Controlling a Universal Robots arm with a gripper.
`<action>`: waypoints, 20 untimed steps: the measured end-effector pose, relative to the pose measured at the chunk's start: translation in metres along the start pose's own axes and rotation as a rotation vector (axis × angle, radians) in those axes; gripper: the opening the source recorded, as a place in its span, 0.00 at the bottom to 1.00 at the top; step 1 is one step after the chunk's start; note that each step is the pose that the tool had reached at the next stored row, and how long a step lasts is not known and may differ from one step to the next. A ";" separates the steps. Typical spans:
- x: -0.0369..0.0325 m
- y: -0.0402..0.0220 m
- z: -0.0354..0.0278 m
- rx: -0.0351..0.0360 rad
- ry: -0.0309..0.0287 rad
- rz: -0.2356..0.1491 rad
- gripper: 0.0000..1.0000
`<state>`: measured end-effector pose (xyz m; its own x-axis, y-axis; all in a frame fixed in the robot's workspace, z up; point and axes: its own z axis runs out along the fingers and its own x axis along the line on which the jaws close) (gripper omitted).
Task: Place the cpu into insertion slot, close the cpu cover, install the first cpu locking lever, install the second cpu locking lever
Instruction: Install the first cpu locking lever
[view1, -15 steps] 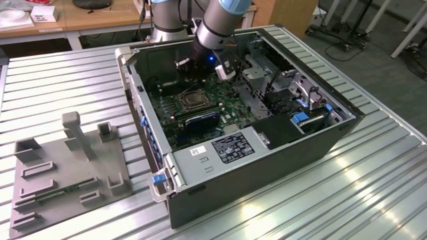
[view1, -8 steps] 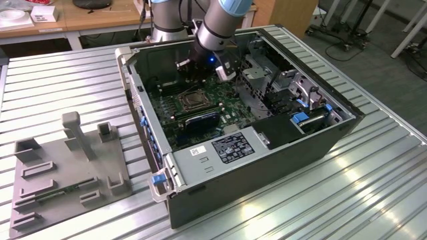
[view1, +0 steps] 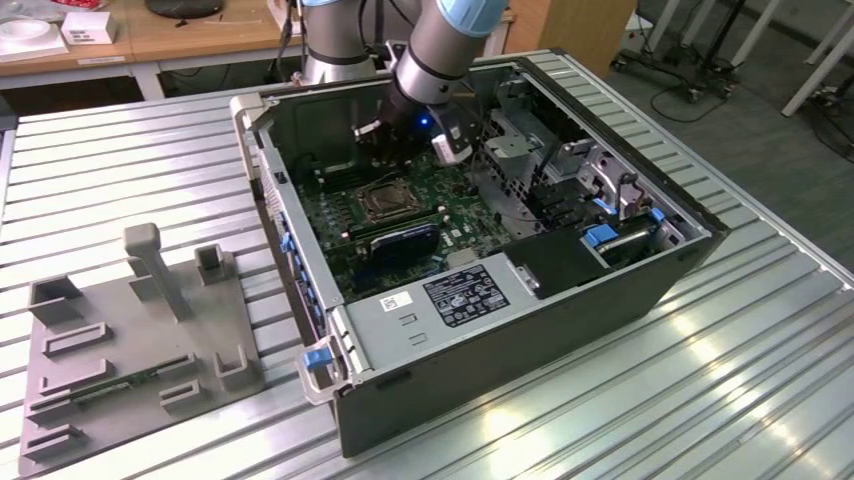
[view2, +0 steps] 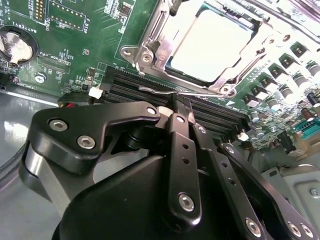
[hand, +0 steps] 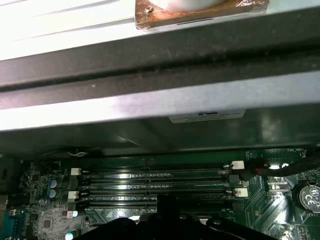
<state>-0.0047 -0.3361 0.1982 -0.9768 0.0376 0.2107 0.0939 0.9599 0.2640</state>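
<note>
The pale silvery cpu (view2: 210, 45) lies in the insertion slot (view1: 387, 202) on the green board inside the open computer case. The silvery cpu cover (view2: 150, 50) lies flat over it and frames its edges. A thin metal locking lever (view2: 152, 90) runs along the socket's near side, above the black memory slots. My gripper (view2: 179, 99) is shut, and its black fingertips sit right at the lever's middle. They do not pinch it; at most they touch it. In the exterior view the gripper (view1: 378, 150) hangs just behind the socket, deep in the case.
Long black memory slots (hand: 155, 182) lie directly under the gripper. The case wall (view1: 280, 200) and a drive cage (view1: 601, 200) hem in the board. A coin battery (view2: 17, 45) sits on the board. A grey fixture block (view1: 134, 330) stands on the ribbed metal table.
</note>
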 end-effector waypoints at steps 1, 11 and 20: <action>-0.0002 -0.0001 0.0004 0.0000 0.0000 0.000 0.11; -0.0022 -0.0010 0.0031 -0.0003 -0.0003 0.001 0.11; -0.0036 -0.0018 0.0058 -0.0009 -0.0009 0.003 0.11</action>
<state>-0.0025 -0.3363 0.1915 -0.9767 0.0410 0.2107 0.0972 0.9596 0.2642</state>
